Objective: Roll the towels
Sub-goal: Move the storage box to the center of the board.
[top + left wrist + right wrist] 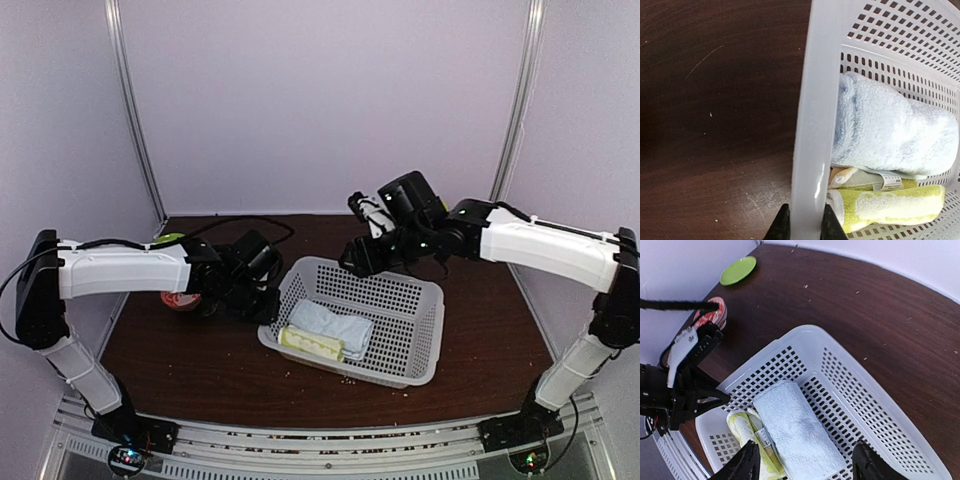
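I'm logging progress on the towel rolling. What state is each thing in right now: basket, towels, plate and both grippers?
White plastic mesh basket: upright, holding both towels.
Pale blue cloth towel: rolled, lying in the basket.
Lime-green lemon-print cloth towel: rolled, lying against the blue one.
Left gripper: shut on the basket's rim.
Right gripper: open, empty, above the basket.
Round green plate: lying flat, nothing on it.
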{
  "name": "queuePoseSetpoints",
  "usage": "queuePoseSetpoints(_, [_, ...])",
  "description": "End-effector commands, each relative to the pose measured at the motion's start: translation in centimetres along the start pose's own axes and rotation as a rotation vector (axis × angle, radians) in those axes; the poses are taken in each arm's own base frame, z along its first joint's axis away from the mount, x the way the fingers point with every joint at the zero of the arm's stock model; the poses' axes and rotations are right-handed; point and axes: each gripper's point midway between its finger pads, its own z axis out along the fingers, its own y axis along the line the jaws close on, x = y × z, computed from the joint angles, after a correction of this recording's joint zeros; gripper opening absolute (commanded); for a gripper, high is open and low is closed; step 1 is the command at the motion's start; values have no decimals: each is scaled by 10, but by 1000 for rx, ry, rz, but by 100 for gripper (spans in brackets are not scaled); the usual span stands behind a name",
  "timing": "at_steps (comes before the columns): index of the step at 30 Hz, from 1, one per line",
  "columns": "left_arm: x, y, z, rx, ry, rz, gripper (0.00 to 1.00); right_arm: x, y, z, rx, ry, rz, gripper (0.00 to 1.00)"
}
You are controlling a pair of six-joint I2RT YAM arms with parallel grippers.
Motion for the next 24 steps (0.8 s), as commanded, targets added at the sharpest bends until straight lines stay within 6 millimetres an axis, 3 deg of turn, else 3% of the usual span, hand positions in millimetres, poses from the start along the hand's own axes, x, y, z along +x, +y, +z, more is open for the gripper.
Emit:
queuePoseSetpoints(1, [15,15,17,-106,69,-96,0,-7,-38,-47,172,-146,104,63])
queuePoseSetpoints(6, [5,12,24,-134,52,-167,0,13,-63,-89,252,-227,180,62])
queuePoseSetpoints(11, [-8,6,28,-141,14,-278,0,44,-92,-111,343,-283,280,63])
queuePoseSetpoints(12, [-11,5,28,-141,1,-304,0,52,-97,-114,359,-291,301,70])
queuePoseSetpoints(14, [-16,5,29,-146,-22,-348,0,62,-107,-120,388,-316,344,97])
queuePoseSetpoints(15, [-18,5,30,-153,-33,-365,0,66,-111,-124,401,-328,358,100])
queuePoseSetpoints(22, [-27,3,34,-189,-38,-361,0,85,-120,-144,403,-359,417,100])
queuePoseSetpoints(23, [-29,-1,35,-172,-36,-332,2,86,-119,-146,395,-354,420,100])
queuePoseSetpoints(24, [-31,-5,35,-157,-28,-306,12,87,-118,-147,390,-346,417,100])
